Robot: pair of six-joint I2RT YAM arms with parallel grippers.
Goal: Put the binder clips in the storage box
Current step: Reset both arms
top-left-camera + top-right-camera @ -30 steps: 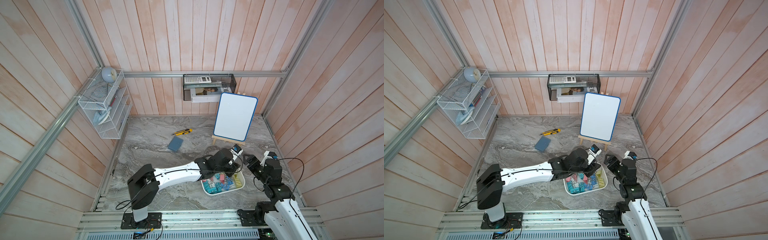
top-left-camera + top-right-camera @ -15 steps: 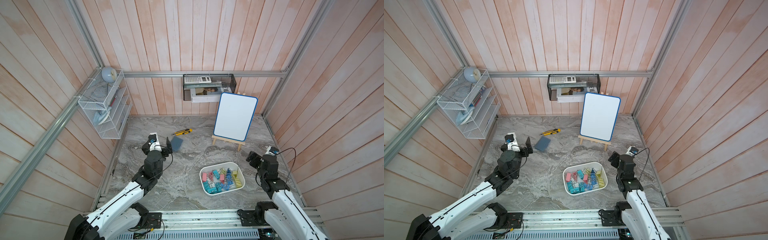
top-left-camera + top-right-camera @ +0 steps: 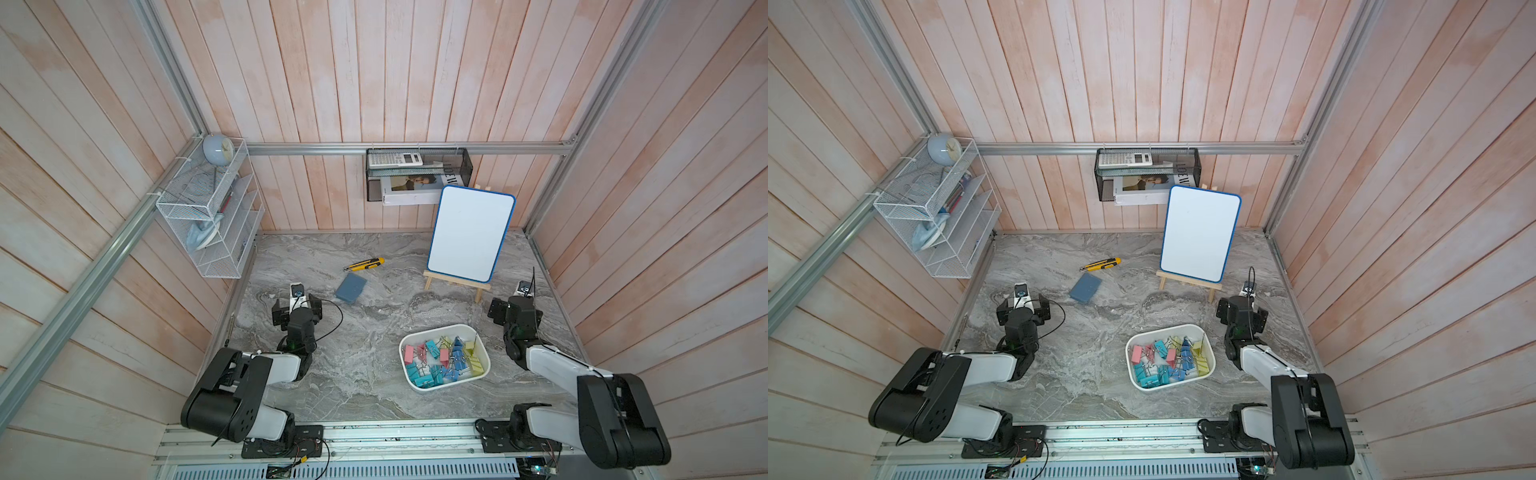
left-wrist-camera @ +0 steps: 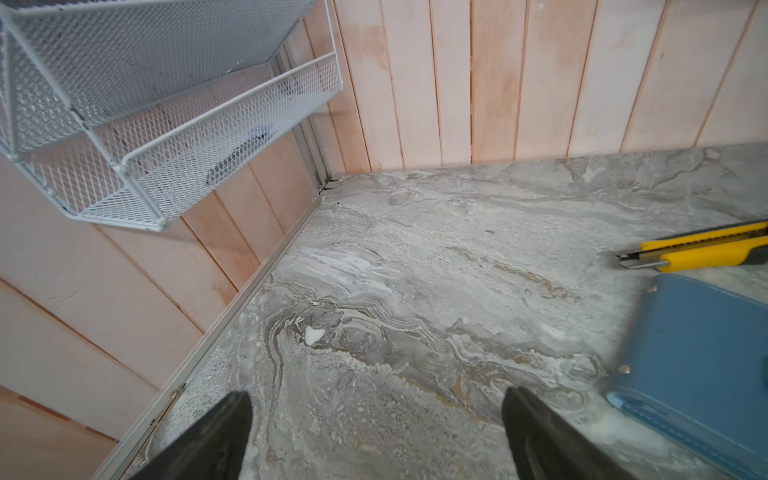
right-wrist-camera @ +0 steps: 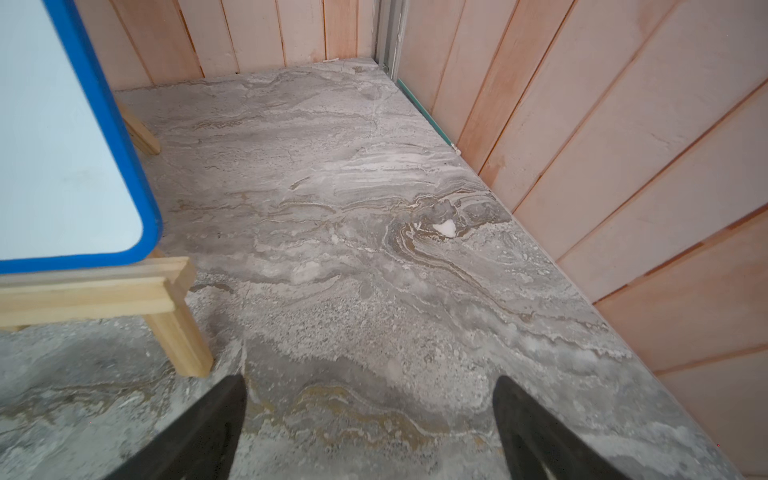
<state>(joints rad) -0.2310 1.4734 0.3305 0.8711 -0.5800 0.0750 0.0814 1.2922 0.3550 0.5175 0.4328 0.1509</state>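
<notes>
In both top views the binder clips (image 3: pixel 442 359) are seen heaped inside the storage box (image 3: pixel 453 383), which stands on the marble tabletop (image 3: pixel 365 332) on the right arm's side, well apart from both grippers; no clip is made out loose on the marble; the left gripper (image 3: pixel 297 309) is held near the blue-grey pad (image 3: pixel 351 287), the right gripper (image 3: pixel 515 311) near the foot of the easel (image 3: pixel 455 281), and neither is over the box; in the left wrist view the left gripper (image 4: pixel 374 440) is shown with its jaws spread wide, bare marble between them and nothing held, while the blue-grey pad and the utility knife (image 4: pixel 702 247) lie just beside each other and the wire rack (image 4: pixel 166 124) hangs on the wall; in the right wrist view the right gripper (image 5: pixel 370 432) is likewise shown wide apart and empty, with the whiteboard (image 5: pixel 62 145) on its easel close by; the placing step is judged finished, or very nearly so; the next move is judged to call for no grasp, only a check that no clip is hidden behind an arm or the whiteboard; should one be found, a pinch across its folded body and a release over the box would be needed.
</notes>
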